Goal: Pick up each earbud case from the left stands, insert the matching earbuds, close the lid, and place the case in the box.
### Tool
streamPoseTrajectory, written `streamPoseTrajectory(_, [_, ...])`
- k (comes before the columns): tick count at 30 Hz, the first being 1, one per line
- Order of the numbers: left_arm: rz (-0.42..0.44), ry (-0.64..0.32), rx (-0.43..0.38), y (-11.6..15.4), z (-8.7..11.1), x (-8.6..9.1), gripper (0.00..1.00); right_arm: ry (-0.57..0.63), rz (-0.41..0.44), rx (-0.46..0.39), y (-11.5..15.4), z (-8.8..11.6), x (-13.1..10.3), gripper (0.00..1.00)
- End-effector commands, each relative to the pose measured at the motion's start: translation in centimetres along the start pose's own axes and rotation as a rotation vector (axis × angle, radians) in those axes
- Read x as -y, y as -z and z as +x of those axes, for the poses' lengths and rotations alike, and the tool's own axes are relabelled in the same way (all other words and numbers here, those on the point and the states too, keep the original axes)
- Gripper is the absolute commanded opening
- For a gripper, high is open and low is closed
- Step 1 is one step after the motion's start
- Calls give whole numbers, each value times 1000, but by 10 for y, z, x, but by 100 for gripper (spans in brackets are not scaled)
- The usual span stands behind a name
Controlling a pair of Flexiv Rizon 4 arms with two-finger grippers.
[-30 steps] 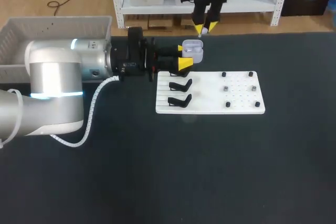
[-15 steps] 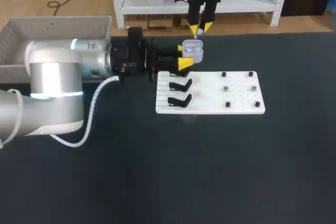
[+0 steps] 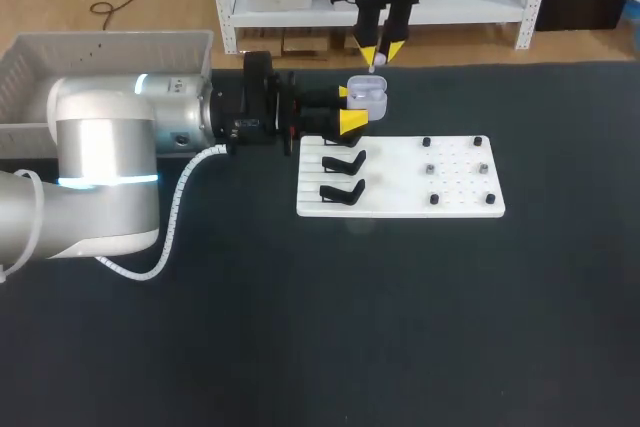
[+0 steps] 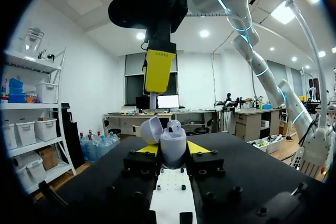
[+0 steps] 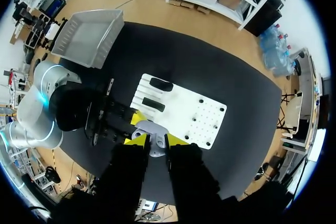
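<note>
— Two pincers engaged: left pincer clenched on the open-lidded case, held over the white board's far edge; right pincer grips an earbud just above.
— Lower it straight (stem first), slowly, into its socket.

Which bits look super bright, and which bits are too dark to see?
Head view: white board brightest on the dark table; the right hand's earbud shows pale. Right wrist view: that hand is a black shadowy shape. Left wrist view: the earbud case in the left hand is softly lit.
</note>
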State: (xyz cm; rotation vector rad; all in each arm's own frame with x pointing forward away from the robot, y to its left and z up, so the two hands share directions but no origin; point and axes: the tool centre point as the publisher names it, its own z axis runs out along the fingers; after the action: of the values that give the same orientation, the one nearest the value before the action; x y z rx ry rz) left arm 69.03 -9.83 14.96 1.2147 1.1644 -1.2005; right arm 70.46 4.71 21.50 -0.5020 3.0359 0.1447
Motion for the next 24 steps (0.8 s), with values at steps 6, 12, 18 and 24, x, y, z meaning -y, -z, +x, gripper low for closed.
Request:
streamPoseTrajectory(6, [-6,-3,1,0,1,1,0,16,7,5,4,4,-2,0])
streamPoseTrajectory(12, [-6,-3,1,0,1,1,0,61,70,-6,9,10,-18,0])
streamPoseTrajectory(18, [-6,-3,1,0,1,1,0,65,74,-6,7,15,-26,0])
streamPoseTrajectory(24, [-6,-3,1,0,1,1,0,60,55,-12,3,18,-30,0])
